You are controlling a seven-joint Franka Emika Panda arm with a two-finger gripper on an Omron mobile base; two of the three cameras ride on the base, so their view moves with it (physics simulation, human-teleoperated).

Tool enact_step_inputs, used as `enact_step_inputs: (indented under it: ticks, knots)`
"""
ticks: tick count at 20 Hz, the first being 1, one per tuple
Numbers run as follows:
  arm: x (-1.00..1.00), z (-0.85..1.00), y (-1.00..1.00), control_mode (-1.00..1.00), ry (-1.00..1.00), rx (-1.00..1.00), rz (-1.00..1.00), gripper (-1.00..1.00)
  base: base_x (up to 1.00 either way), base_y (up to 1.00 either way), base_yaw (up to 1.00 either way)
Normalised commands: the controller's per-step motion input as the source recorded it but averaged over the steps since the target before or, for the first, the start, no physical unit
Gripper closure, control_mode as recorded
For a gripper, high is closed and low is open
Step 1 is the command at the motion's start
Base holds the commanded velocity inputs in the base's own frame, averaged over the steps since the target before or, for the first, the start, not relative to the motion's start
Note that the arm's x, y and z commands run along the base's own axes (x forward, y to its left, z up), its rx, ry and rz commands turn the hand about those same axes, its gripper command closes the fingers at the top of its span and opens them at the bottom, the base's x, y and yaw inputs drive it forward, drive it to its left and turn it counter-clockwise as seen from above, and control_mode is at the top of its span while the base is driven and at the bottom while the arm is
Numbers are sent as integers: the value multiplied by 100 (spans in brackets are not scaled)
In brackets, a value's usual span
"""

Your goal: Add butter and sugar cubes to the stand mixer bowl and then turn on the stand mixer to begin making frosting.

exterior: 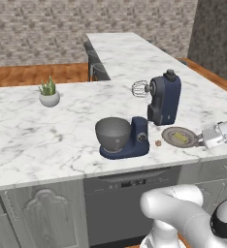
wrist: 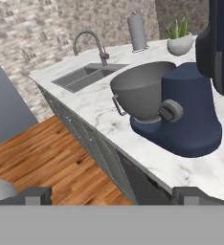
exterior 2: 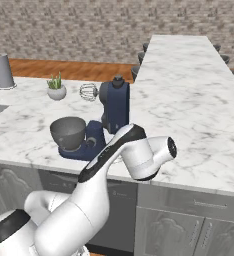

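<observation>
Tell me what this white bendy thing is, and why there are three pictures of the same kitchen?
It is a robot arm. Two cameras ride behind it, one on each side; the third sits on its hand, looking past the gripper, which is open and holds nothing. On the marble counter stands a blue stand mixer with its head tipped back, and its grey stand mixer bowl. Beside it lies a plate with something yellowish on it and a small brown bit. There is also a little plant.
</observation>
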Motion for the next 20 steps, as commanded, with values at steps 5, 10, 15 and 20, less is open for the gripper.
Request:
enact_step_inputs:
  ticks: [5,10,15,20]
  knots:
    - [8,-23,19,-100,-27,1,0,-100,0,0,0]
    - [44,-27,2,-100,-3,0,0,-100,0,0,0]
    - [46,-25,0,-100,-3,0,0,-100,0,0,0]
    - [47,-27,0,-100,-5,0,1,-100,0,0,0]
